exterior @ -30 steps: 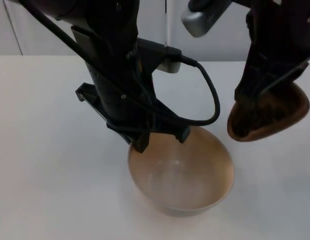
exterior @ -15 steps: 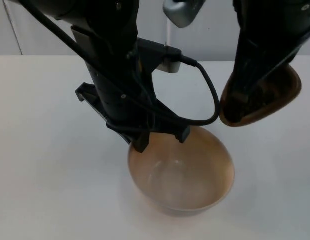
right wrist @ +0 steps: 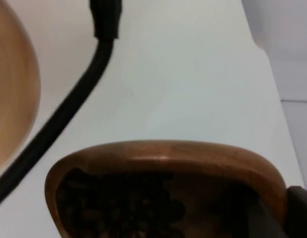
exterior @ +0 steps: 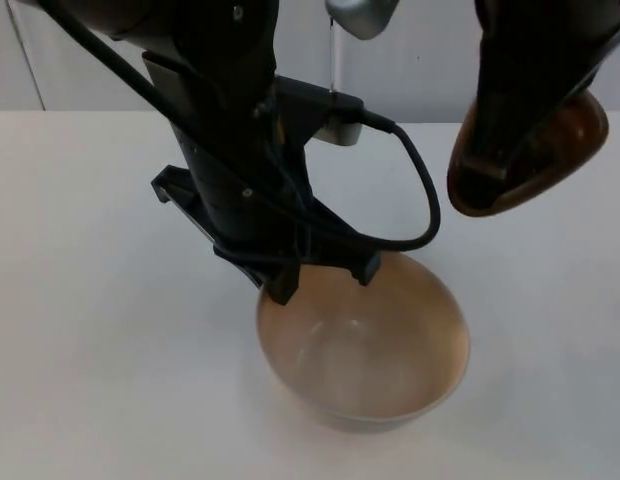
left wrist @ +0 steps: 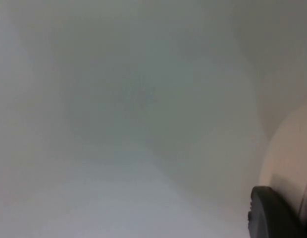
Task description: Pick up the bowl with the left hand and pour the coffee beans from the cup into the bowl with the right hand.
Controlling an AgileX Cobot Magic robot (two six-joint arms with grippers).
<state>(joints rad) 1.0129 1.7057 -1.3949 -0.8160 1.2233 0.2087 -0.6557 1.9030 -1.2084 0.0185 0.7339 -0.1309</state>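
A tan bowl (exterior: 375, 345) hangs low over the white table, held at its far rim by my left gripper (exterior: 305, 270), which is shut on it. The bowl's inside looks empty. The pale bowl wall (left wrist: 287, 153) lies beside a black fingertip (left wrist: 272, 213) in the left wrist view. My right gripper (exterior: 490, 175) is shut on a brown wooden cup (exterior: 545, 160), raised up and to the right of the bowl. Dark coffee beans (right wrist: 119, 208) fill the cup (right wrist: 163, 158) in the right wrist view, where the bowl (right wrist: 15, 99) sits off to one side.
The white table (exterior: 90, 300) spreads around the bowl. The grey partition wall (exterior: 420, 60) closes off the far edge. A black cable (exterior: 420, 190) loops from the left arm between the bowl and the cup.
My right gripper has lifted the cup higher and shifted it slightly. The left gripper and bowl have stayed still.
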